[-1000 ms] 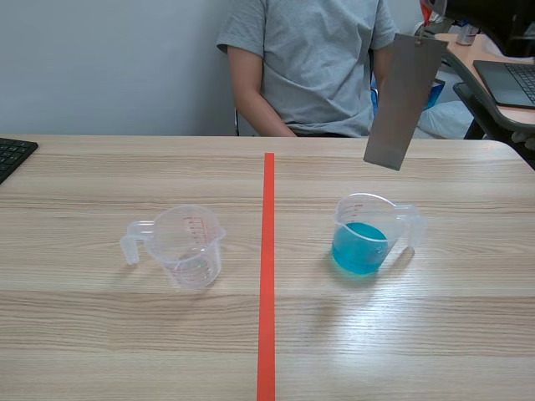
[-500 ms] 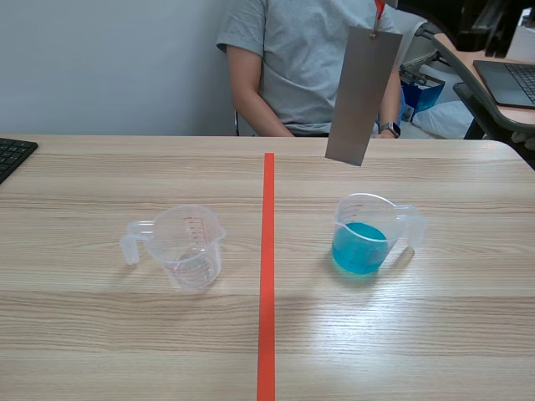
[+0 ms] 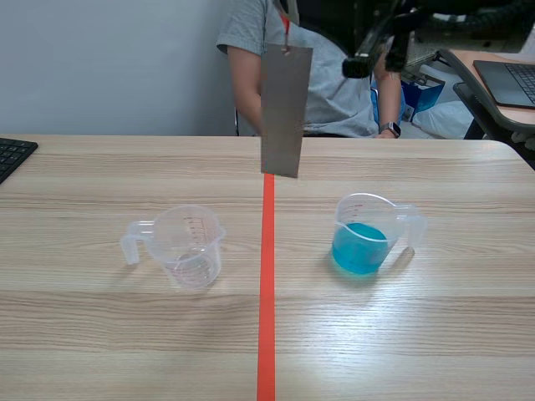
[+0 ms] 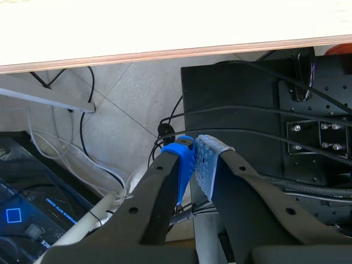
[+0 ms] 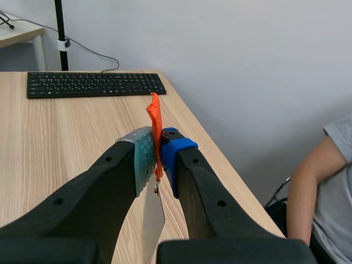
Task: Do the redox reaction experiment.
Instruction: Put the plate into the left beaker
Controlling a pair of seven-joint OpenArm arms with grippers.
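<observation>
A grey metal plate (image 3: 285, 109) hangs upright above the far end of the tape line, between the two cups. It hangs from an orange-red tag (image 3: 286, 21). My right arm (image 3: 393, 33) stands raised across the top of the scene. My right gripper (image 5: 157, 151) is shut on that tag (image 5: 155, 129), with the plate (image 5: 152, 220) dangling below its fingers. A clear empty measuring cup (image 3: 188, 245) stands left of the line. A cup with blue liquid (image 3: 365, 234) stands right of it. My left gripper (image 4: 195, 159) is shut on nothing, below the table's edge over the floor.
A person (image 3: 309, 67) sits across the table behind the plate. A black keyboard (image 3: 12, 154) lies at the far left edge and also shows in the right wrist view as the keyboard (image 5: 93, 84). A side desk with a laptop (image 3: 512, 79) stands at the far right.
The hanging plate has travelled left, from above and behind the blue cup to over the tape line. The right arm has come into the scene's top. Both cups stayed put.
</observation>
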